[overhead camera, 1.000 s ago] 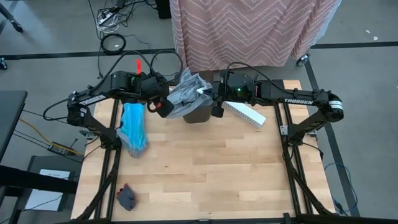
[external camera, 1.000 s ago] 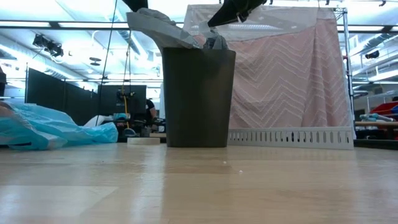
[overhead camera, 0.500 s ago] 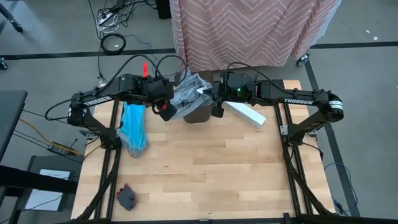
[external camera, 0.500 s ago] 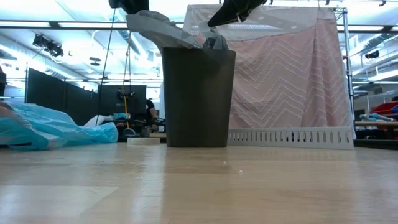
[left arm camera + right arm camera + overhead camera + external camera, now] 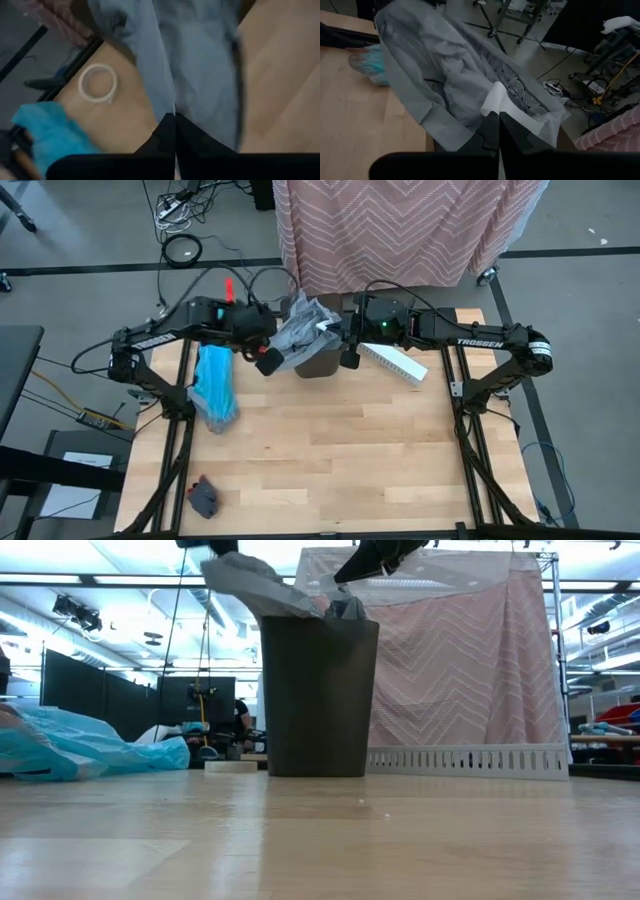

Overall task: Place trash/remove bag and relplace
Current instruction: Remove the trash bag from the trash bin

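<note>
The light grey plastic bag (image 5: 300,328) sits in a dark bin (image 5: 320,364) at the table's far middle, its crumpled top standing above the bin's rim (image 5: 262,585). My left gripper (image 5: 268,360) is shut at the bag's left side. My right gripper (image 5: 346,340) is shut at its right side. The turquoise bag (image 5: 215,385) lies flat on the table left of the bin and also shows in the low view (image 5: 80,745). No loose trash shows. My left gripper pinches the bag's left upper edge (image 5: 170,102) between its two shut fingers, coming from the table's left above the bin's rim. That part is drawn up and to the left (image 5: 225,565), and the rest stays in the bin. My right gripper pinches a pale fold of the bag's rim (image 5: 496,99) between its two shut fingers, coming from the table's right above the bin. The rim is held up above the bin, and the bag stays inside it.
A long white box (image 5: 393,361) lies right of the bin. A white tape ring (image 5: 98,83) lies on the table left of the bin, near the far edge. A small dark grey lump (image 5: 203,498) lies at the near left. Pink patterned cloth (image 5: 400,230) hangs beyond the far edge.
My left gripper, open before, has just shut and has barely moved. The bag's left upper edge has stayed at about the same height. My right gripper and the bin have kept still.
</note>
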`<state>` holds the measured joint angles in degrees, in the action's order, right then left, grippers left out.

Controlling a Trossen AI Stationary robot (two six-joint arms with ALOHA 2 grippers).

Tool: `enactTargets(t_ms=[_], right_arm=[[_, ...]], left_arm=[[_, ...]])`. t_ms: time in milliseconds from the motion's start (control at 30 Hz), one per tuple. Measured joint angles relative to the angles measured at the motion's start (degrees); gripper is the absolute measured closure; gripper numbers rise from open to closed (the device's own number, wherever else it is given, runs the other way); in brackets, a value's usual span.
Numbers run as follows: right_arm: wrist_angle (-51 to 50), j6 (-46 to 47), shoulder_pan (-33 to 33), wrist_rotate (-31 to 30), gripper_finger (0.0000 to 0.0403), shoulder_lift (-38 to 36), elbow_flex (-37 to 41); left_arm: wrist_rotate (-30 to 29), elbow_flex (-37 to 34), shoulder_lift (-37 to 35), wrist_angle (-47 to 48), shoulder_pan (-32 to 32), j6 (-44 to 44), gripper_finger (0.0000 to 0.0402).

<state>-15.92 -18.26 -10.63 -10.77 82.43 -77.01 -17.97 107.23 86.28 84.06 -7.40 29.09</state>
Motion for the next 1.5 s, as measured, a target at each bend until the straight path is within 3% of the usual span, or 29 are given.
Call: enactTargets(t_ms=[400, 533, 767, 1033, 1200, 1367, 1500], right_arm=[[0.2, 0.6, 0.0, 0.0, 0.0403, 0.0, 0.0], [1.0, 1.1, 1.5, 0.1, 0.0403, 0.0, -1.5], [4.5, -1.0, 5.8, 2.5, 0.0403, -0.3, -11.1], [6.5, -1.4, 6.4, 2.7, 0.0403, 0.9, -18.8], [6.6, -2.0, 6.4, 2.9, 0.0403, 5.4, -24.4], [6.2, -3.0, 6.4, -3.0, 0.0403, 10.9, -29.3], [4.5, -3.0, 5.9, -6.6, 0.0403, 13.3, -31.0]], left_arm=[[-4.2, 16.8, -0.1, -3.3, 0.0, 3.1, 0.0400], [-4.6, 19.3, -0.1, -8.5, 0.0, 2.1, 0.0400], [-4.2, 19.6, -0.1, -15.4, -0.1, -0.1, 0.0401], [1.3, 19.6, 0.8, -32.5, -0.1, -0.3, 0.0401], [4.9, 19.6, 2.7, -40.5, -0.1, -0.3, 0.0401], [12.3, 19.6, 4.7, -45.6, 0.4, 4.1, 0.0401], [14.6, 19.6, 4.9, -49.9, 1.1, 6.3, 0.0401]])
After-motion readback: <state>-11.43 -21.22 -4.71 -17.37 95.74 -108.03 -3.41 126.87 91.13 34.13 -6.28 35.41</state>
